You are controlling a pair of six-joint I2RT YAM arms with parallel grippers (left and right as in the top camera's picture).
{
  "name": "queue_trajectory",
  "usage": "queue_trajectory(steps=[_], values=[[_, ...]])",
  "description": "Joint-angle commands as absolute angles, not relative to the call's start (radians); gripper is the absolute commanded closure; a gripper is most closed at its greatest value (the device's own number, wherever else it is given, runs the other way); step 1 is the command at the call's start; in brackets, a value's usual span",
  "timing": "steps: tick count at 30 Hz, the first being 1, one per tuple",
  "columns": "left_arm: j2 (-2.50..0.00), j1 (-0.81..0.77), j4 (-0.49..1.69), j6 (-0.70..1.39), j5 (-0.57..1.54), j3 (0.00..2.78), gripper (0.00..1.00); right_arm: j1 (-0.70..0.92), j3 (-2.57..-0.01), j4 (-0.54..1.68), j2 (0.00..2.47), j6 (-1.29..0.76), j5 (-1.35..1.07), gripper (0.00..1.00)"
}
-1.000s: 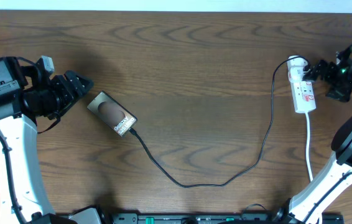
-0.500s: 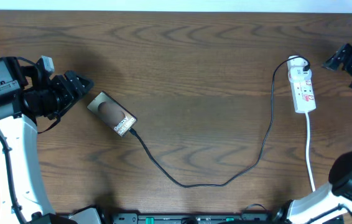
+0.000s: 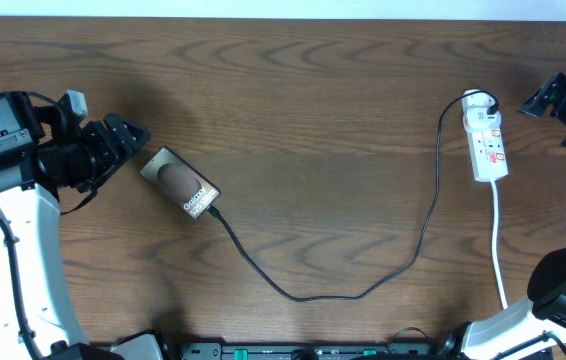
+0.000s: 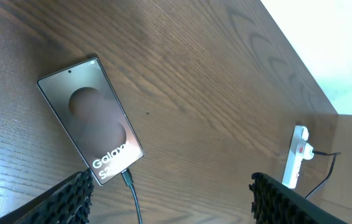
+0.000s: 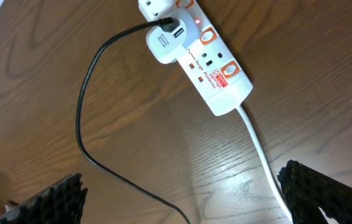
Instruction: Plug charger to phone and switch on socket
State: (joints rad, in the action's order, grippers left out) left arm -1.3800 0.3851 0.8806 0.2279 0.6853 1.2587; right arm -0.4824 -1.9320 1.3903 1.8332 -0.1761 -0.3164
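Right gripper (image 3: 538,98), at the socket (image 3: 486,140) 1 s earlier, now hangs clear of it at the right edge of the surface (image 3: 313,90), fingers spread. Left gripper (image 3: 135,133), also spread, sits just beside the phone (image 3: 179,182) near the left edge. Charger (image 3: 363,292) tip sits in the phone, its cable running to the socket.

Robot lab, wooden table (image 3: 313,90) (arms (image 3: 18,240) mounted)

Open tabletop (image 3: 313,90) stretches between the phone (image 3: 180,183) and the socket (image 3: 487,148); only the charger (image 3: 363,292) cable loops across its near half. The white cord (image 3: 498,240) trails toward the front edge. The way from the right pincer (image 3: 535,100) to the socket is open, as is the short gap from the left pincer (image 3: 139,138) to the phone.
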Motion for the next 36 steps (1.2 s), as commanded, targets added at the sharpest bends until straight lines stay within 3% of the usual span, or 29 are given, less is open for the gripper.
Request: queue_trajectory(steps=[1, 13, 18, 25, 32, 36], values=[[-1.386, 0.387, 0.882, 0.211, 0.688, 1.260, 0.21, -0.484, -1.941, 1.391, 1.831, -0.187, -0.313, 0.01], [-1.383, 0.387, 0.881, 0.210, 0.687, 1.261, 0.21, -0.484, -1.941, 1.391, 1.831, -0.186, -0.313, 0.01], [-1.333, 0.387, 0.910, 0.210, 0.488, 1.260, 0.21, -0.484, -1.941, 1.391, 1.831, -0.187, -0.313, 0.01], [-1.196, 0.382, 0.916, 0.210, 0.473, 1.260, 0.21, -0.484, -1.941, 1.391, 1.831, -0.186, -0.313, 0.01], [-0.986, 0.199, 0.899, 0.210, 0.238, 1.245, 0.21, -0.484, -1.941, 1.391, 1.831, -0.186, -0.313, 0.01], [-0.817, 0.075, 0.725, 0.210, 0.128, 1.099, 0.21, -0.484, -1.941, 1.391, 1.831, -0.186, -0.313, 0.01]])
